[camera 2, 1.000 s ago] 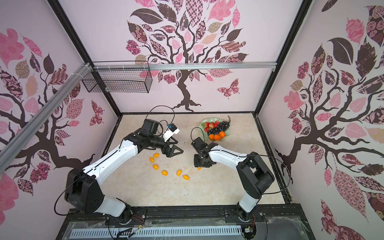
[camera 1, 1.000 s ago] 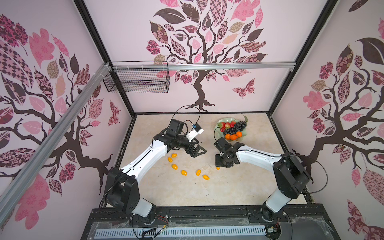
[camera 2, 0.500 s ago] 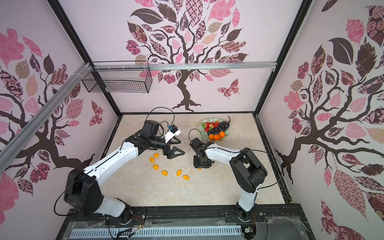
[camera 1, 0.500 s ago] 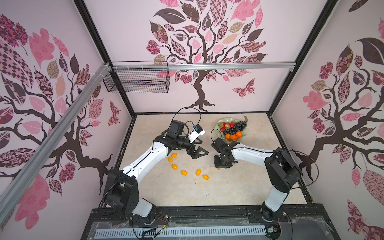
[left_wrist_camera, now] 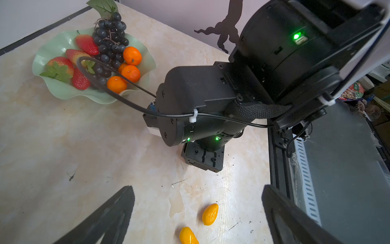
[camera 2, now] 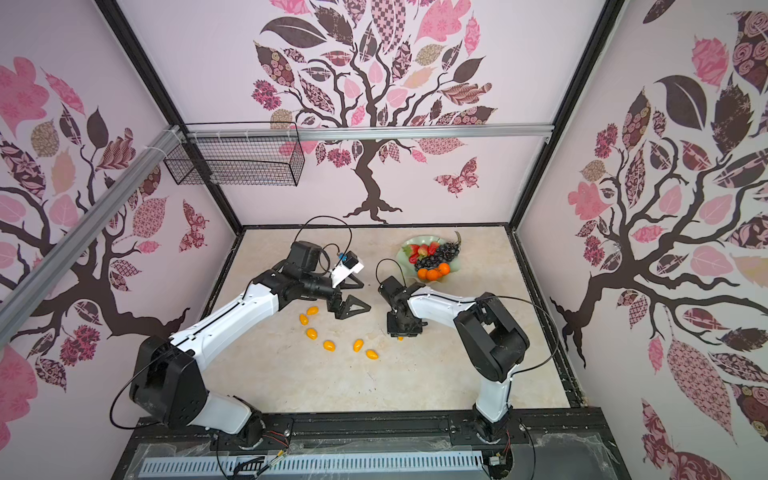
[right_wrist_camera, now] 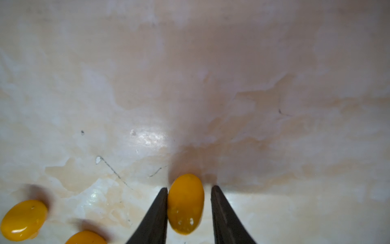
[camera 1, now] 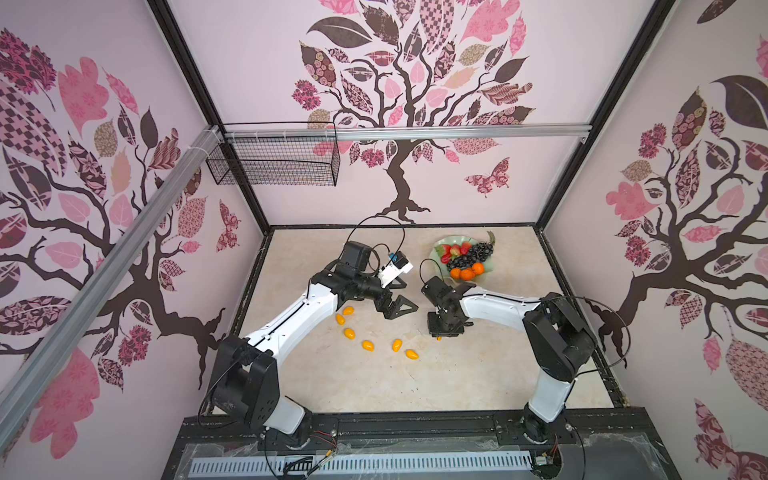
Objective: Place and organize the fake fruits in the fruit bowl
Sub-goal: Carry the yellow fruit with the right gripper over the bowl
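So, in both top views the fruit bowl (camera 1: 449, 240) (camera 2: 419, 239) sits by the far edge of the counter (camera 1: 478, 374), toward its right corner, holding the strawberries (camera 1: 452, 251), the grape bunch (camera 1: 473, 252) and the tangerines (camera 1: 467, 272). Six loose kumquats (camera 1: 368, 345) lie in a curved row around the middle of the counter, a bit left of centre, well apart from the fruit bowl. The left tool (camera 1: 409, 296) hangs between that row and the fruit bowl with its jaws spread and nothing in them. The right tool (camera 1: 444, 330) points straight down at the counter near the row's right end, and a bit of orange peeks out under it.

Left wrist view: the left tool (left_wrist_camera: 198, 188) is released, fingers (left_wrist_camera: 114, 213) wide apart over bare counter, two kumquats (left_wrist_camera: 210, 214) lying near them. Ahead is the right arm's wrist (left_wrist_camera: 200, 101), and beyond it the fruit bowl (left_wrist_camera: 54, 88) full of fruit with a black cable (left_wrist_camera: 118, 99) looping in front.

Right wrist view: the right tool (right_wrist_camera: 188, 188) straddles one kumquat (right_wrist_camera: 185, 203) lying on the counter. One finger touches its side, the other shows a thin gap, so it's not clenched on it yet. Two more kumquats (right_wrist_camera: 23, 219) sit off to one side, apart from the tool.
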Motion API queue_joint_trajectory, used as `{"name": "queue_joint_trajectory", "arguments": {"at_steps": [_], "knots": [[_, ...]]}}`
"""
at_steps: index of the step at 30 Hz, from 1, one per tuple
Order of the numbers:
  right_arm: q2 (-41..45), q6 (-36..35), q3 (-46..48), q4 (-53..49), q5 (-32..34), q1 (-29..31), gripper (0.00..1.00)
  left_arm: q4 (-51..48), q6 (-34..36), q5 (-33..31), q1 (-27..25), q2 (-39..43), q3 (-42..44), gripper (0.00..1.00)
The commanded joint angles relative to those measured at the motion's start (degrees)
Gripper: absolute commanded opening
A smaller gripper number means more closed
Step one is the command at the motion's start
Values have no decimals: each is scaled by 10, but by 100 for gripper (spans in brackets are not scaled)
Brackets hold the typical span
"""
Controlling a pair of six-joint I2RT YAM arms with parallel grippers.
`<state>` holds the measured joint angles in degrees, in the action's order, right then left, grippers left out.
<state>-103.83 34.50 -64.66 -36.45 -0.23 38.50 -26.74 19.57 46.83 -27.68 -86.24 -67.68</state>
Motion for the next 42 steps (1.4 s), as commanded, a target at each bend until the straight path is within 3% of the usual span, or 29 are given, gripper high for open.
{"name": "queue_joint_trajectory", "arguments": {"at_steps": [1, 10, 24, 32, 42], "knots": [[-21, -1, -25, -12, 10, 3, 36, -4, 0, 12, -2, -14, 9, 99], [-21, -2, -27, -10, 25, 3, 30, 7, -9, 6, -3, -19, 10, 98], [98, 9, 1, 38, 78, -8, 27, 174, -119, -107, -5, -4, 46, 99], [138, -13, 0, 59, 37, -105, 27, 321, -183, -227, -29, 14, 87, 99], [119, -54, -52, 82, 19, -184, 27, 356, -220, -321, -60, -54, 35, 99]]}}
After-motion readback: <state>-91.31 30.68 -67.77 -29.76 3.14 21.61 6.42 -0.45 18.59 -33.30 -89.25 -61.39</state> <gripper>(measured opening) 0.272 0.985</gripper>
